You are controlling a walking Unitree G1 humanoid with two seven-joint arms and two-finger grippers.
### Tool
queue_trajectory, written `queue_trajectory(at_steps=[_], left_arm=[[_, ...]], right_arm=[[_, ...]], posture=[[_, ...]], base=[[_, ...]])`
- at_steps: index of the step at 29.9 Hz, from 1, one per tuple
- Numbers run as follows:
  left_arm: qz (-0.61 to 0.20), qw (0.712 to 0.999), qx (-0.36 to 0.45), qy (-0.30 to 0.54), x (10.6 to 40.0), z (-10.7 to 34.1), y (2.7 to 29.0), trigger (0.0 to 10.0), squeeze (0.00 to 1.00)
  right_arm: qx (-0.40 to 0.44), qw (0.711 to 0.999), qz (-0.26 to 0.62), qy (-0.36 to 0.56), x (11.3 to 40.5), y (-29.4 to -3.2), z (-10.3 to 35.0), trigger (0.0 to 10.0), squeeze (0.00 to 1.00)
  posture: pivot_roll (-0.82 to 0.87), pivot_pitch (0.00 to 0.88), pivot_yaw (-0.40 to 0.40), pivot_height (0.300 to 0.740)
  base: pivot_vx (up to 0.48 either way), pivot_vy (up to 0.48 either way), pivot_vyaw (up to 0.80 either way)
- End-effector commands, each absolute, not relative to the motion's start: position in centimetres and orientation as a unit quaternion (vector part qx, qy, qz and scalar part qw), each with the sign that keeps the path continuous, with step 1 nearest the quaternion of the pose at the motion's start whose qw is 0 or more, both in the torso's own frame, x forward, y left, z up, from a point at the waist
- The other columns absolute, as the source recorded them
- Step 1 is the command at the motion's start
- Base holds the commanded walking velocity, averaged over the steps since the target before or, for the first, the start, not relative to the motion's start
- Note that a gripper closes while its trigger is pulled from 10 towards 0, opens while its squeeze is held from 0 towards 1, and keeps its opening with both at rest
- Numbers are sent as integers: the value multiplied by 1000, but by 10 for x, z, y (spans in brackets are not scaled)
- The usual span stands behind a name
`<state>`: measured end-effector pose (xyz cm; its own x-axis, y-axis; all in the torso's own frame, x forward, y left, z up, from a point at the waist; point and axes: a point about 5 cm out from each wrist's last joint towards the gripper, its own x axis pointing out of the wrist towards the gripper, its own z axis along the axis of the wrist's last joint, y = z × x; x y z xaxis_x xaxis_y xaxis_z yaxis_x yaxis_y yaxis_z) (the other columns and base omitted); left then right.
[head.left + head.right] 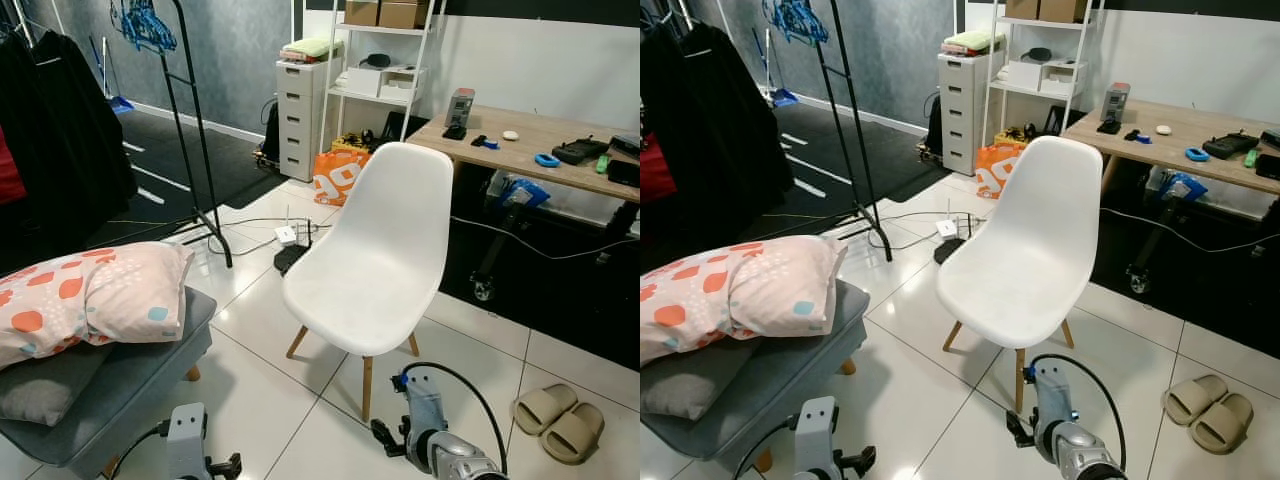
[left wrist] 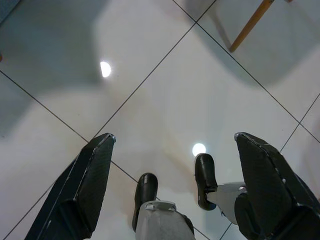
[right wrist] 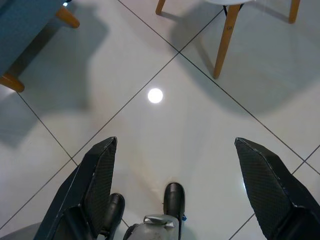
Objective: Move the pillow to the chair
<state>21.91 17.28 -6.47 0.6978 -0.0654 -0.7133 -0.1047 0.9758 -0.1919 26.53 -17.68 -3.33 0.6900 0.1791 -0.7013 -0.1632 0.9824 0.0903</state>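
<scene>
Your main risk is dragging the soft pink pillow with orange and blue spots (image 1: 85, 296) so it slides off the grey upholstered stool (image 1: 150, 375) onto the white tiled floor (image 2: 165, 100); one tool alone may pinch only loose fabric. Both the left tool (image 2: 172, 150) and right tool (image 3: 175, 150) hang spread wide, empty. The pillow looks plump and floppy, overhanging the stool beside the white moulded plastic chair with wooden legs (image 1: 375, 255).

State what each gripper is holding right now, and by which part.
Nothing is held. The left gripper and right gripper both hang open over the white tiled floor; the pink spotted pillow lies untouched on the grey stool.
</scene>
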Motion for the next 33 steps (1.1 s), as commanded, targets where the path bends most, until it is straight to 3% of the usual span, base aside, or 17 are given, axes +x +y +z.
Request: queue_trajectory(at_steps=[1, 19, 33], left_arm=[[8, 915, -103, 391, 216, -66, 175, 10000, 0], [8, 919, -92, 384, 220, -64, 173, 10000, 0], [3, 920, -103, 378, 219, -64, 171, 10000, 0]], right_arm=[[19, 918, 89, 387, 261, -176, -36, 10000, 0], [26, 921, 96, 376, 264, -178, -33, 10000, 0], [26, 919, 112, 378, 263, -177, -34, 10000, 0]], posture=[[-112, 0, -51, 740], [-138, 0, -62, 740], [-141, 7, -64, 740]], base=[[0, 0, 0], [0, 0, 0], [0, 0, 799]])
